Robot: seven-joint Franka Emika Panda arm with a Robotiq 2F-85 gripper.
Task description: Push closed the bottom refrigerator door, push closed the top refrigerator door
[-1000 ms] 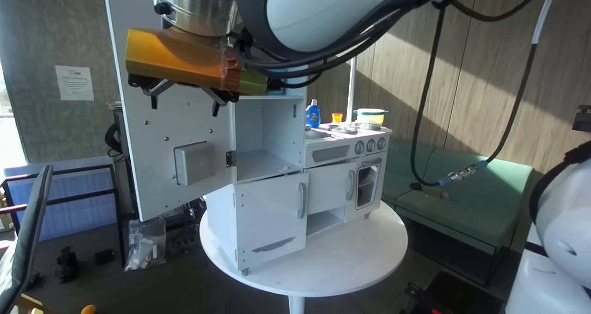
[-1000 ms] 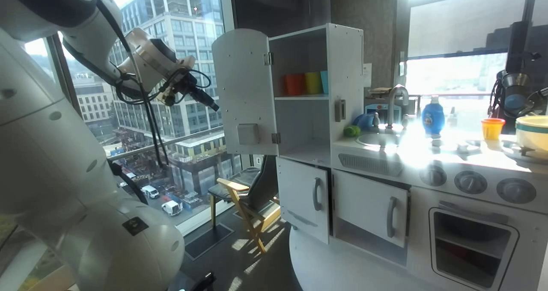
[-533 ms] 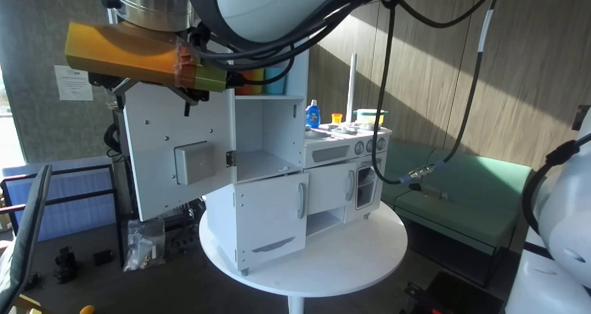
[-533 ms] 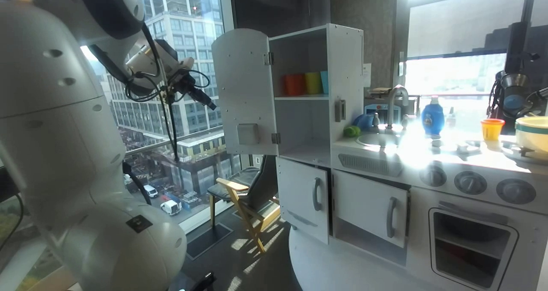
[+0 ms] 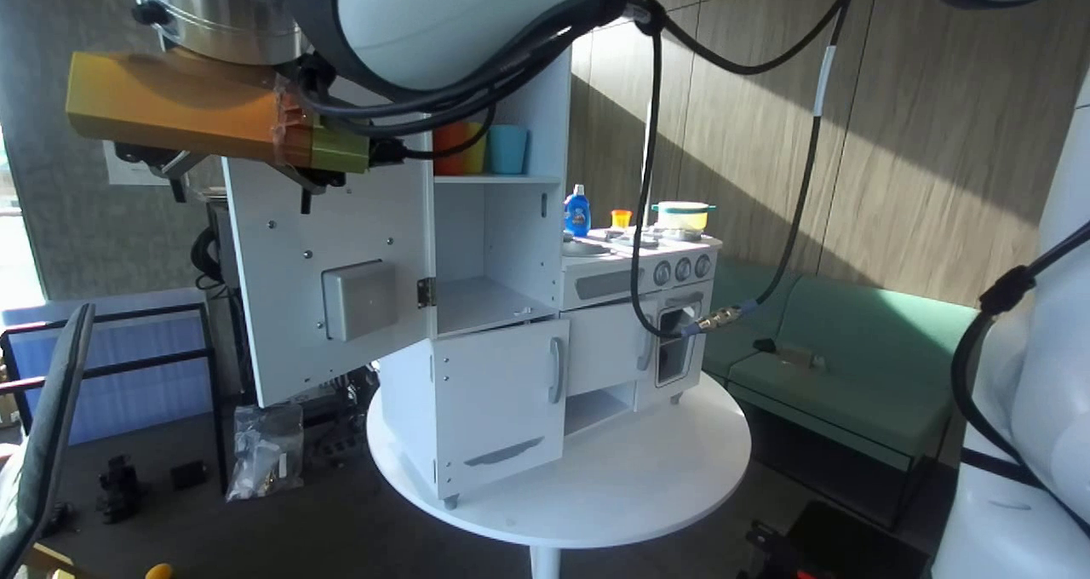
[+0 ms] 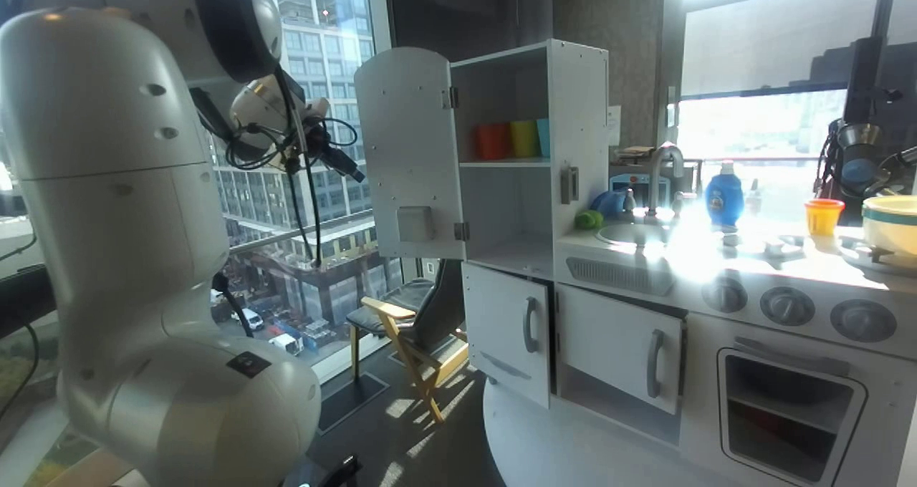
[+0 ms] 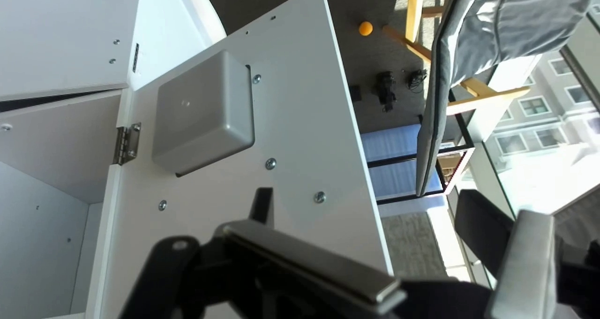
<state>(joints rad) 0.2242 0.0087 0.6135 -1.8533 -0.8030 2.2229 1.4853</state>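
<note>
The top refrigerator door (image 5: 281,332) stands wide open, its inner face with a grey box showing; it also shows in an exterior view (image 6: 412,157) and in the wrist view (image 7: 300,117). The bottom refrigerator door (image 5: 502,392) is slightly ajar, with a dark gap along its handle side in an exterior view (image 6: 501,322). Its hinge side shows in the wrist view (image 7: 56,33). My gripper (image 5: 242,197) is open and empty near the top door's free edge. In the wrist view, that edge passes between the gripper's (image 7: 372,216) spread fingers. I cannot tell whether they touch it.
The white cabinet under the sink has a door (image 6: 620,344) ajar too. Coloured cups (image 6: 494,141) stand on the fridge shelf. A chair (image 6: 423,315) stands behind the open top door. The round white table (image 5: 647,485) bears the toy kitchen. Cables (image 5: 809,153) hang from the arm.
My gripper has moved left across the top door to its free edge in an exterior view, staying open. The arm's upper links have swung. Both refrigerator doors have not moved.
</note>
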